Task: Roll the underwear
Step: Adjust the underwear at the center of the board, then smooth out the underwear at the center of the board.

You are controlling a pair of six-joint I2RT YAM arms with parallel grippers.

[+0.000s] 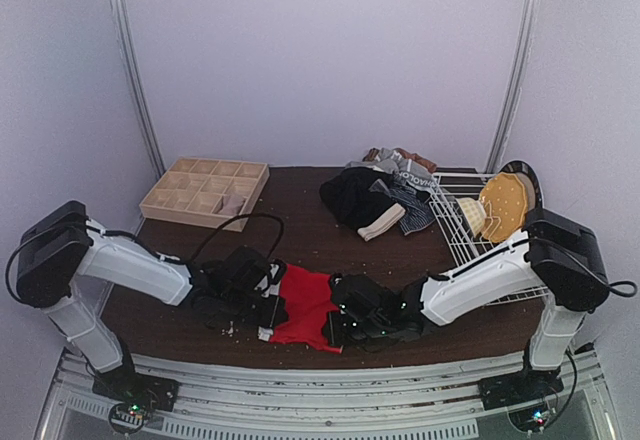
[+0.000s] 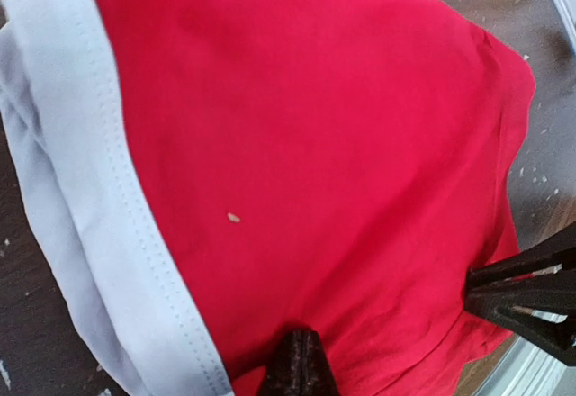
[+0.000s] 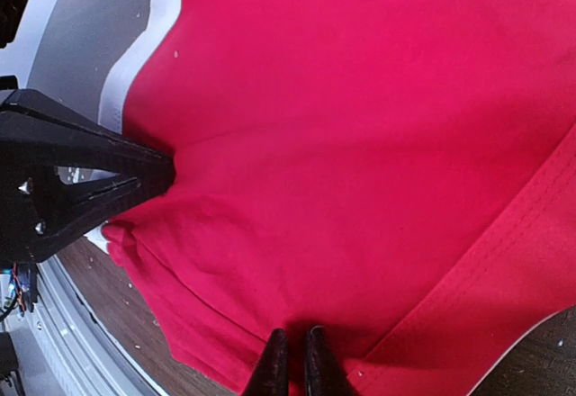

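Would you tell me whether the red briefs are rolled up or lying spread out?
Spread out, not rolled: the red briefs lie mostly flat on the table, pale waistband visible along one edge.

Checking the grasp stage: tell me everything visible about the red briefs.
The red briefs are soft, lightly wrinkled cloth with a pale stitched waistband, lying mostly flat at the near edge of the table. The left gripper and right gripper each pinch its edge from opposite sides.
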